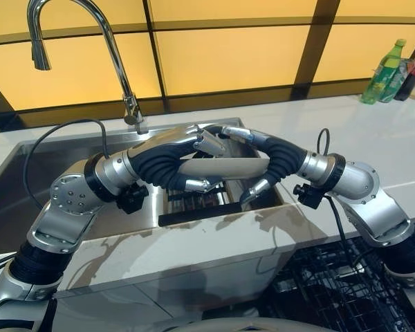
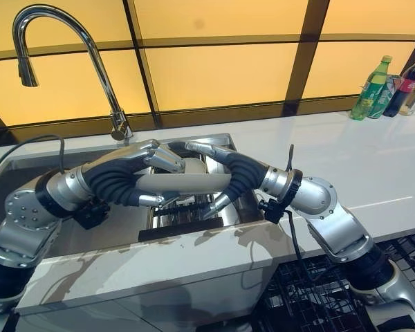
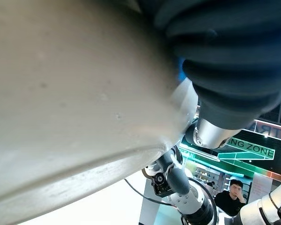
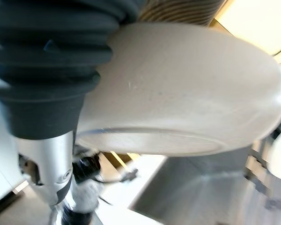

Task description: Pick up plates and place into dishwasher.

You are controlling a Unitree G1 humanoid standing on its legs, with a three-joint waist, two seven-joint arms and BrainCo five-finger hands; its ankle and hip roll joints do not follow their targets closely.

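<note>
A beige plate (image 1: 221,167) hangs edge-on above the steel sink (image 1: 28,173), held in my left hand. My left hand (image 1: 176,155) grips its left rim, fingers over the top and thumb beneath. My right hand (image 1: 273,160) is open at the right rim. In the left wrist view the plate's underside (image 3: 75,93) lies close against the hand's dark cover (image 3: 225,56). The right wrist view shows the plate (image 4: 187,89) beside that hand's dark cover (image 4: 47,61).
A tall curved faucet (image 1: 117,62) rises behind the sink. A dark rack (image 1: 194,204) sits in the sink under the plate. The black wire dishwasher rack (image 1: 332,277) is at lower right, below the counter. Bottles (image 1: 384,72) stand at the counter's back right. A person (image 3: 234,194) stands far off.
</note>
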